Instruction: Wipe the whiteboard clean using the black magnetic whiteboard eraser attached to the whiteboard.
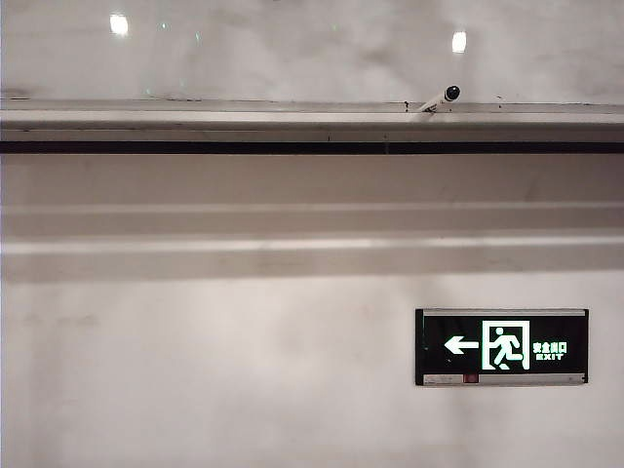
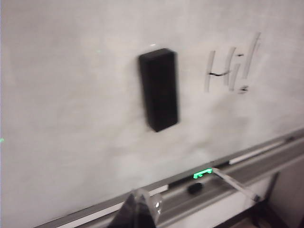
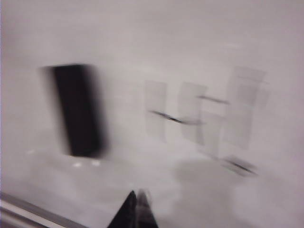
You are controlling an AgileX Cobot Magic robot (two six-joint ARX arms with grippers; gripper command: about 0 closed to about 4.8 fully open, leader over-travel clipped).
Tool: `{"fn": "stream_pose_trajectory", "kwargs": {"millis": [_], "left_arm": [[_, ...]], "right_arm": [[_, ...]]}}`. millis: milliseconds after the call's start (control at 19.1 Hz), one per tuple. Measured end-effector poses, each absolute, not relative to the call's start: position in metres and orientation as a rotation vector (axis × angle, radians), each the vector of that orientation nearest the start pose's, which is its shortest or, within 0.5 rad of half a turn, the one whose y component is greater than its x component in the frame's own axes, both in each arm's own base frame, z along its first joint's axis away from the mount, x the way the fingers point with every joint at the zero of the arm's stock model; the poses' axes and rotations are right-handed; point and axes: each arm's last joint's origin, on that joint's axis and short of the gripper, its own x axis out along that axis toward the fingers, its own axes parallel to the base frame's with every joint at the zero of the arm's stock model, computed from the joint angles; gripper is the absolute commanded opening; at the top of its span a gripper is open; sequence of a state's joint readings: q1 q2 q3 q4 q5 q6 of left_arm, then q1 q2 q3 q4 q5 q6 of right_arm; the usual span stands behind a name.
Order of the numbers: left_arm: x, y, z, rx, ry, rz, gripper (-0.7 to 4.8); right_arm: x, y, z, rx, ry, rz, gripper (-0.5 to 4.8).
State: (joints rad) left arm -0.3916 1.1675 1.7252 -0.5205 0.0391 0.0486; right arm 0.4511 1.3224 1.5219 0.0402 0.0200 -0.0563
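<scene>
Black eraser [image 2: 158,89] stuck upright on the whiteboard [image 2: 71,95], left of the handwritten "Hi!" [image 2: 232,69], above the metal ledge [image 2: 247,171]. Left gripper [image 2: 137,211] at lower centre of its view, fingers together, holding nothing, apart from the eraser. Right gripper [image 3: 135,211] likewise closed and empty, picture blurred. Exit sign [image 1: 501,347] at lower right of the exterior view.

"Hi!" on the whiteboard [image 2: 71,95]; "EXIT" on the green-lit wall sign [image 1: 501,346].
</scene>
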Motion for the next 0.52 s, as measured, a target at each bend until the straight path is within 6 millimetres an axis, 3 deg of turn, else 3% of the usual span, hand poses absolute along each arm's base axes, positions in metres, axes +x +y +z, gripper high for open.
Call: {"fn": "stream_pose_trajectory", "kwargs": {"millis": [366, 419, 524], "left_arm": [[0.174, -0.076, 0.529, 0.048, -0.030, -0.464, -0.06], [0.173, -0.076, 0.529, 0.048, -0.031, -0.468, -0.06], [0.173, -0.076, 0.529, 0.047, -0.036, -0.467, -0.06]], "right_arm": [[0.293, 0.177, 0.485, 0.008, -0.303, 0.507, -0.05], [0.297, 0.182, 0.483, 0.019, -0.335, 0.513, 0.18], [0.303, 0.191, 0.481, 0.039, -0.403, 0.518, 3.18]]}}
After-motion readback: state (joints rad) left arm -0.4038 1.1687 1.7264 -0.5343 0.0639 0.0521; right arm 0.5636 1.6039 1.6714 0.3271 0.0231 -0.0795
